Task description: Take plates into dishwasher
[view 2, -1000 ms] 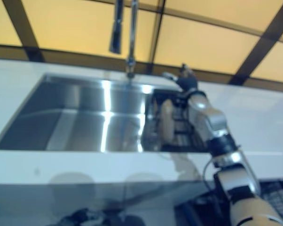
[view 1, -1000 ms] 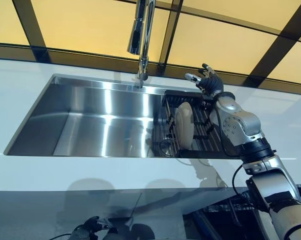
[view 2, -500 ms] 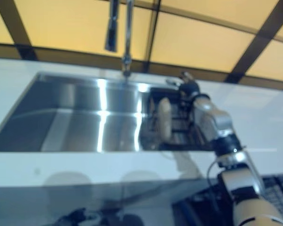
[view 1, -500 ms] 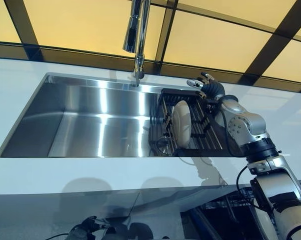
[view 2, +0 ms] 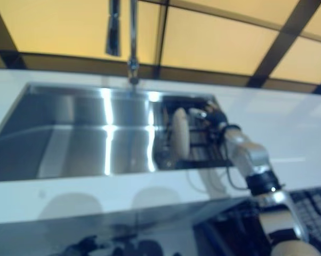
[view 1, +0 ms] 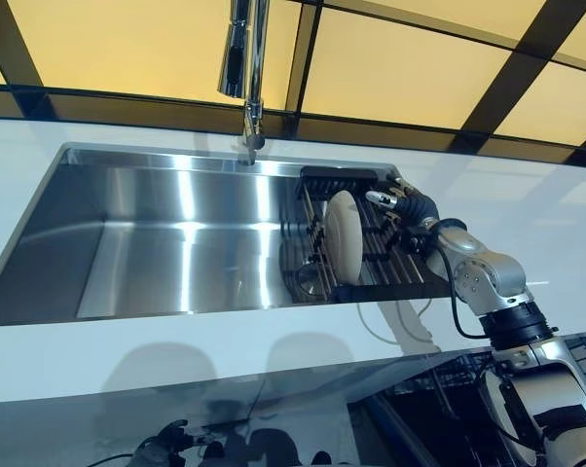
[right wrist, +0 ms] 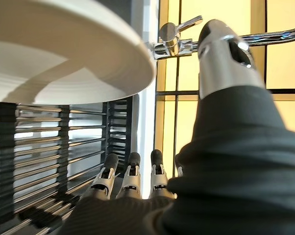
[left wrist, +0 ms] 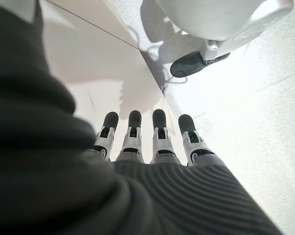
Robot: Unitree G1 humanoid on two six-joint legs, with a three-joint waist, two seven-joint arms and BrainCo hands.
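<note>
A round, glossy white plate [view 1: 343,243] stands upright in the black wire rack [view 1: 390,255]; the right hand [view 1: 402,202], fingers straight and empty, has dropped beside it.

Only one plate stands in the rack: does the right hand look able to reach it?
Probably yes: the right hand hovers open beside the upright plate in the rack, nothing between them.

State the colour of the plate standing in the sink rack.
White: the plate shows best in the left eye view.
</note>
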